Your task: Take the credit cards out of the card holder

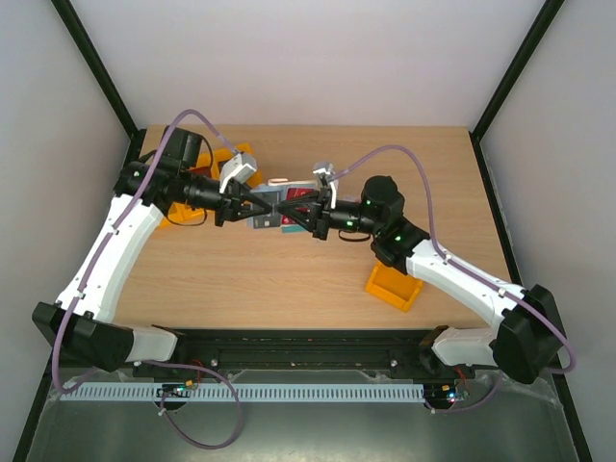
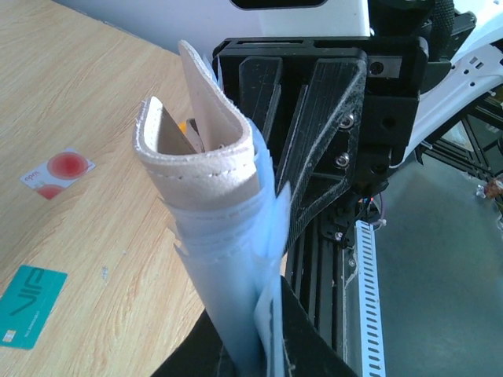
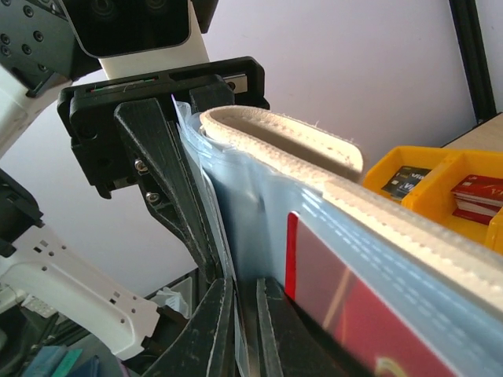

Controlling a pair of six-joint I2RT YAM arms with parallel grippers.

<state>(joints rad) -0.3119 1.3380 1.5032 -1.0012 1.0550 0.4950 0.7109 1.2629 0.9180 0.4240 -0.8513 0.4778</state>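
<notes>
Now | step: dark red card [image 3: 330, 287] sleeved | left gripper [image 2: 253, 349] and right gripper [image 3: 245, 330] both clamp card holder [image 2: 212, 173] aloft over table's [image 1: 289, 289] middle | next: one lets go, pinches card's edge.

Open wood lies at the far-right corner and along the middle of the near edge. An orange bin [image 1: 395, 287] blocks the near-right, and more bins [image 1: 224, 157], partly hidden, seem to fill the far-left corner. The left arm [image 1: 115, 250] and right arm [image 1: 452, 274] meet at the card holder [image 1: 264, 220], barring the centre.
</notes>
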